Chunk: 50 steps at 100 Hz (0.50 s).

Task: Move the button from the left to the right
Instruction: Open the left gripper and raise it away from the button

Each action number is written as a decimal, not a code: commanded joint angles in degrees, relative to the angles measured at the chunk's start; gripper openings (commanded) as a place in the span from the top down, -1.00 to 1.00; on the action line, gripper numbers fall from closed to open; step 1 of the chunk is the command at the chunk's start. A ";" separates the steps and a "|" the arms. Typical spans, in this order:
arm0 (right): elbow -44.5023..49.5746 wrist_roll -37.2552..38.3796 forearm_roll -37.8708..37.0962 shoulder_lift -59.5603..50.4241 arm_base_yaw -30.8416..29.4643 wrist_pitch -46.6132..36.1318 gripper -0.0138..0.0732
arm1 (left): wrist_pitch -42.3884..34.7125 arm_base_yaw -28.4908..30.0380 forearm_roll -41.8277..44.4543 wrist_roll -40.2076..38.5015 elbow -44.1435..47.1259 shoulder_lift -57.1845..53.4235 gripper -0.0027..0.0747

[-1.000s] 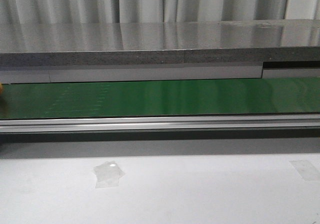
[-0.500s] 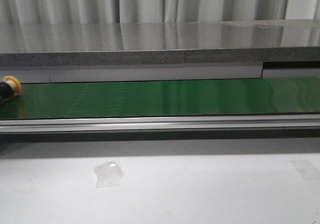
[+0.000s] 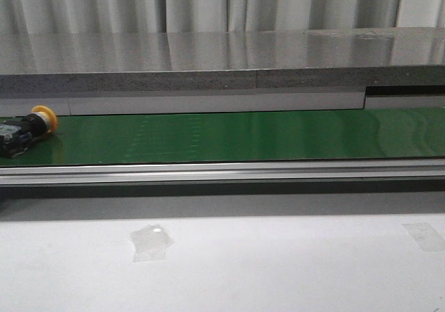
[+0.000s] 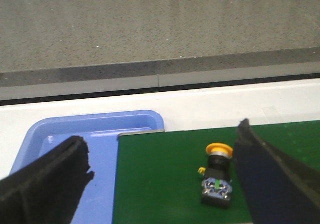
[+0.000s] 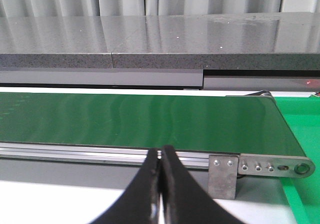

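Observation:
The button (image 3: 28, 127) lies on its side on the green belt (image 3: 243, 135) at the far left of the front view, yellow cap toward the right. It also shows in the left wrist view (image 4: 218, 176), lying on the belt (image 4: 160, 184) near that belt's end. My left gripper (image 4: 162, 184) is open and empty above that end, its black fingers (image 4: 45, 179) wide apart, the button nearer the other finger and not touching it. My right gripper (image 5: 161, 184) is shut and empty, in front of the belt's rail (image 5: 100, 151). Neither gripper shows in the front view.
A blue tray (image 4: 65, 144) sits past the belt's left end. A green bin (image 5: 300, 139) sits past the belt's right end, beside a metal bracket (image 5: 222, 176). A grey stone ledge (image 3: 222, 65) runs behind the belt. Tape patches (image 3: 149, 242) lie on the white table.
The button has come into the front view from the left edge and moved right along the belt; at first only a sliver of it showed.

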 commanded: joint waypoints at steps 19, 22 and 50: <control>-0.89 -0.17 -0.42 -1.00 -0.30 -4.68 0.91 | -8.88 -0.39 -4.01 0.82 12.95 -15.71 -0.56; -0.89 -0.17 -0.42 -1.00 -0.30 -4.68 0.91 | -8.88 -0.39 -4.47 0.82 13.81 -16.95 -0.56; -0.89 -0.17 -0.42 -1.00 -0.30 -4.68 0.91 | -8.73 -0.39 -4.59 0.82 16.66 -21.87 -0.54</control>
